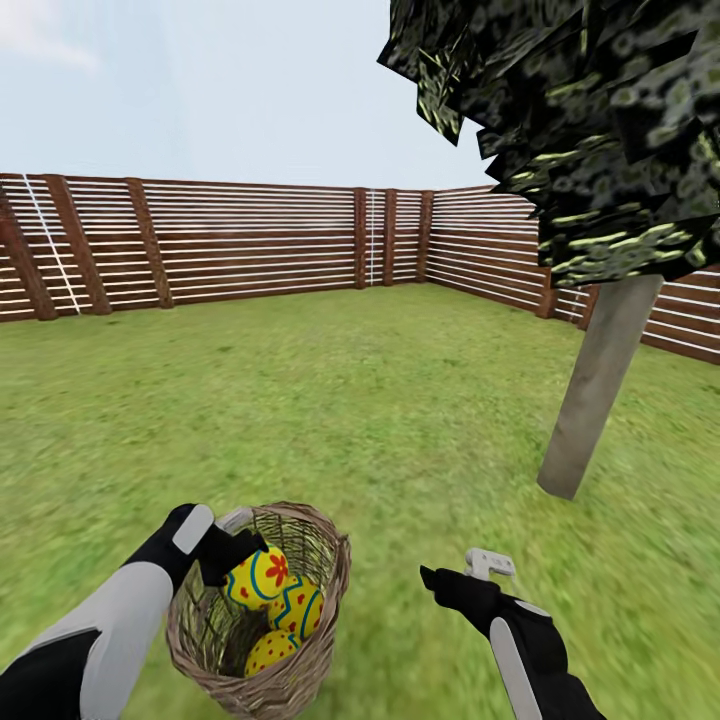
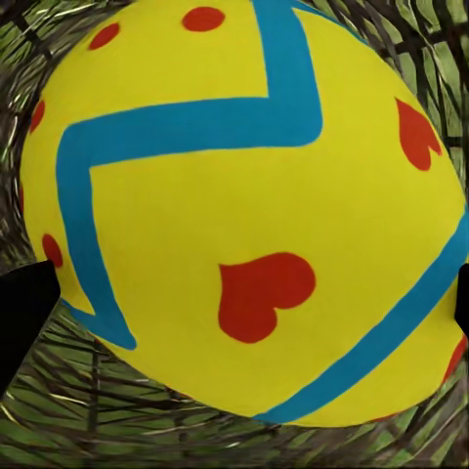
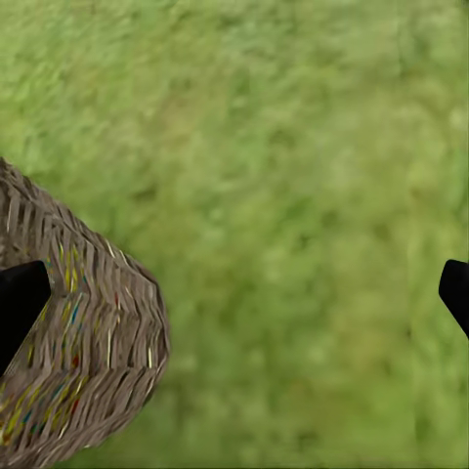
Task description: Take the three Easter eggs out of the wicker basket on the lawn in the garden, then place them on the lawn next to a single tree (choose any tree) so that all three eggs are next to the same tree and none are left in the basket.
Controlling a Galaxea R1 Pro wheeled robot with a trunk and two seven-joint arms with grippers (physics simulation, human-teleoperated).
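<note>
The wicker basket (image 1: pixel 312 650) stands on the lawn (image 1: pixel 380 400) just in front of me, with three yellow Easter eggs in it: a top egg (image 1: pixel 262 578), a middle one (image 1: pixel 302 608) and a low one (image 1: pixel 270 650). My left gripper (image 1: pixel 232 556) reaches into the basket at the top egg. In the left wrist view that egg (image 2: pixel 244 195) lies between the dark fingertips (image 2: pixel 20 318), which stand wide apart; the gripper is open. My right gripper (image 1: pixel 432 578) hangs open over bare grass to the right of the basket (image 3: pixel 88 362). The tree (image 1: pixel 600 385) stands at the right.
A brown slatted fence (image 1: pixel 250 240) rings the lawn at the back and right. The tree's dark foliage (image 1: pixel 590 120) hangs over the upper right. Open grass spreads between the basket and the pale trunk.
</note>
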